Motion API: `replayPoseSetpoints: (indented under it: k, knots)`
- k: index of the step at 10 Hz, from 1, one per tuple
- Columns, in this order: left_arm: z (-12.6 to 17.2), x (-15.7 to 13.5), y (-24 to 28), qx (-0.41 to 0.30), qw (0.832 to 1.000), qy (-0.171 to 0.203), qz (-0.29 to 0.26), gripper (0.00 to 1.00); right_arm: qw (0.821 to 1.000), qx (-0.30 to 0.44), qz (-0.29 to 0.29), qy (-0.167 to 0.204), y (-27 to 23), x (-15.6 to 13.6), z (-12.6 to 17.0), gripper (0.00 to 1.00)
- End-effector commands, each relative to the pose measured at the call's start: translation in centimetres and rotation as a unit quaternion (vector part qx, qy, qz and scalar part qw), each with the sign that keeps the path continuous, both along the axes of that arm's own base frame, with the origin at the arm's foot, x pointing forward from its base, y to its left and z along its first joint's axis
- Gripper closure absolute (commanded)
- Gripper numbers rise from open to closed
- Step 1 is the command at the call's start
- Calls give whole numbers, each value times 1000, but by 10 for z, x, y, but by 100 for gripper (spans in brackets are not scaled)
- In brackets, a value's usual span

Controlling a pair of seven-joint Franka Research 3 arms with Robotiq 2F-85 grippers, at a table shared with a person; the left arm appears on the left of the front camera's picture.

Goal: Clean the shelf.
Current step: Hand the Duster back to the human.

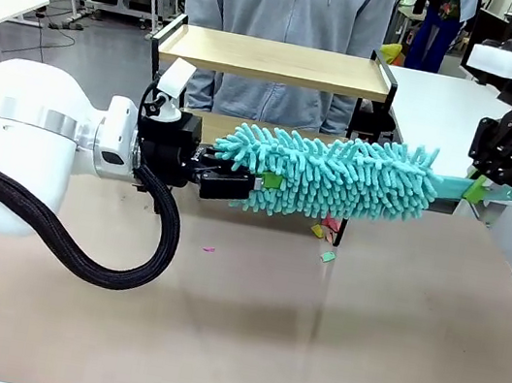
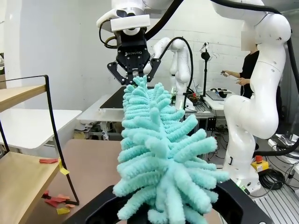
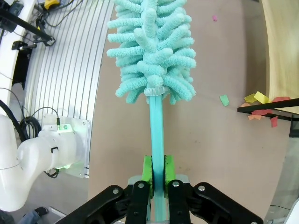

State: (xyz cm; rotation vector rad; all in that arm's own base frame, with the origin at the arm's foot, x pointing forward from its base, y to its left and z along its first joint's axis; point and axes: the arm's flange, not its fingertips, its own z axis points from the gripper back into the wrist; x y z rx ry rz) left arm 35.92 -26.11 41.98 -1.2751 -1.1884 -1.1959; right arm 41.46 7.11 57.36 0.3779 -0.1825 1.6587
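Note:
A teal fluffy duster [image 1: 337, 178] hangs level over the table in front of the shelf [image 1: 278, 61], a two-tier rack of light wood boards in a black frame. My left gripper [image 1: 237, 186] is shut on the left end of the duster's head; in the left wrist view the fluff [image 2: 159, 154] bulges out between its black fingers. My right gripper [image 1: 480, 190] has the teal handle [image 3: 156, 130] between its green pads [image 3: 147, 170], which lie close against it. Coloured paper scraps [image 3: 257, 100] lie on the shelf's lower board [image 2: 18, 186] and on the table under it.
A person in a grey hoodie [image 1: 288, 0] stands just behind the shelf. More scraps [image 1: 328, 233] lie on the brown table [image 1: 243, 327] near the shelf's right leg. White tables stand at the left and right.

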Motion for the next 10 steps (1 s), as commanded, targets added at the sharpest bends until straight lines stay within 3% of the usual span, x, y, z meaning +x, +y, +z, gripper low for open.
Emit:
replayPoseSetpoints:
  k: [1,2,3,5,6,7,10]
  knots:
    - [1,-1,-2,1,1000,3,-1,100,1000,0,-1,0,-1,0,0,31]
    - [1,-1,-2,1,1000,3,-1,100,1000,18,-7,-13,-3,-2,8,30]
    - [1,-1,-2,1,1000,3,-1,100,999,42,-1,-17,-6,-6,19,0]
    - [1,-1,-2,1,1000,3,-1,100,993,104,-19,-52,-24,-17,51,0]
    - [1,-1,-2,1,1000,3,-1,100,989,132,-33,-60,-34,-21,62,7]
    - [1,-1,-2,1,1000,3,-1,100,981,170,-59,-70,-56,-26,76,0]
    - [1,-1,-2,1,1000,3,-1,100,956,261,-116,-71,-133,-42,92,0]
